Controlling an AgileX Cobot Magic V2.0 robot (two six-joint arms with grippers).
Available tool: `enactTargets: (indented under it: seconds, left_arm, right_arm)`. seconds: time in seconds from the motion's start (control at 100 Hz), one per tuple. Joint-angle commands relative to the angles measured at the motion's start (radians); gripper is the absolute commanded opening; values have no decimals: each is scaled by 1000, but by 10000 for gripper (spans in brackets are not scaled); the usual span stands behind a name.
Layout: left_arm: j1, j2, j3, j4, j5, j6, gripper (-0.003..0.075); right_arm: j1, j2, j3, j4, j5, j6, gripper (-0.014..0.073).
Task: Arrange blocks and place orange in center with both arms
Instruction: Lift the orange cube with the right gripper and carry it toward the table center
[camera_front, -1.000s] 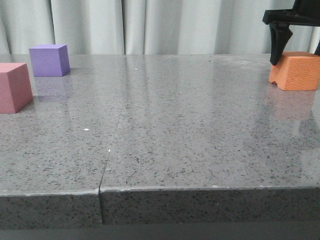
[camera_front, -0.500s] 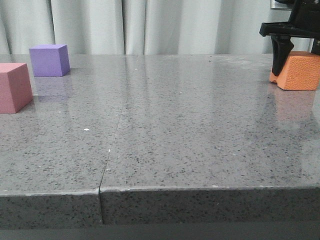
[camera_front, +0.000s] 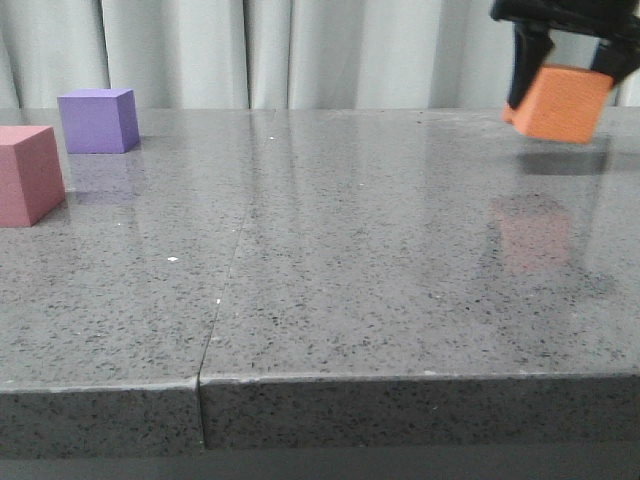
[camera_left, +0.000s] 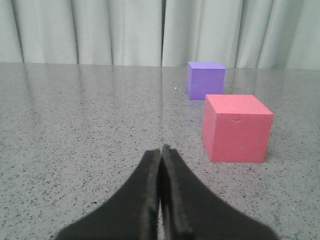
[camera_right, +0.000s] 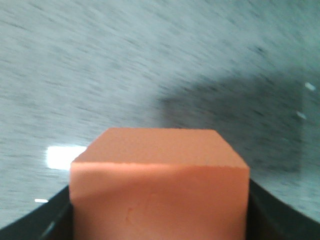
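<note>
**Op:** R gripper (camera_front: 560, 95) is clamped on the orange cube (camera_front: 558, 102), one finger (camera_front: 525, 62) down each side of it. Cube's off the table, tilted, up at the far R of the front view, w/ its shadow and a faint orange reflection on the tabletop (camera_front: 330, 260) below.

**Sup:** Wrist cam confirm?

**Op:** Yep. R wrist view has the orange cube (camera_right: 159, 182) filling the lower part of the pic, black finger edges hugging both sides, tabletop (camera_right: 150, 65) behind it streaked w/ blur. I can't make out the notch from here.

**Sup:** L side?

**Op:** L gripper (camera_left: 161, 150) is closed w/ nothing in it, fingertips pressed together, hovering low over the grey speckled top (camera_left: 75, 125). I can't see it in the front view.

**Sup:** Other blocks?

**Op:** Pink cube (camera_front: 28, 175) sits flat at the far L edge of the front view, partly cut off. Purple cube (camera_front: 98, 120) is behind it, nearer the curtain (camera_front: 300, 50), apart from the pink, not touching. In the L wrist view the pink cube (camera_left: 236, 128) is near the fingertips, off to one side, w/ the purple cube (camera_left: 205, 80) beyond it. Both well apart from the orange.
</note>
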Motion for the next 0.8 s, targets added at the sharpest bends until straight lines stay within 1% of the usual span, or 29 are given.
enactTargets:
  seconds: [0.0,0.19,0.39,0.6,0.79]
  left_arm:
    - [0,-29,41,-8,-76,-3,-20]
    - [0,-29,41,-8,-76,-3,-20]
    - [0,-29,41,-8,-76,-3,-20]
    - [0,-29,41,-8,-76,-3,-20]
    - [0,-29,41,-8,-76,-3,-20]
  right_arm:
    - [48,-64,-65,12,75,42,266]
    - [183,-61,-105,-53,83,153,266]
    - [300,-49,-109,-61,64,262,266]
    - [361,-3,-109,-58,27,331,266]
    - [363,32,-110,-54,6,358,267]
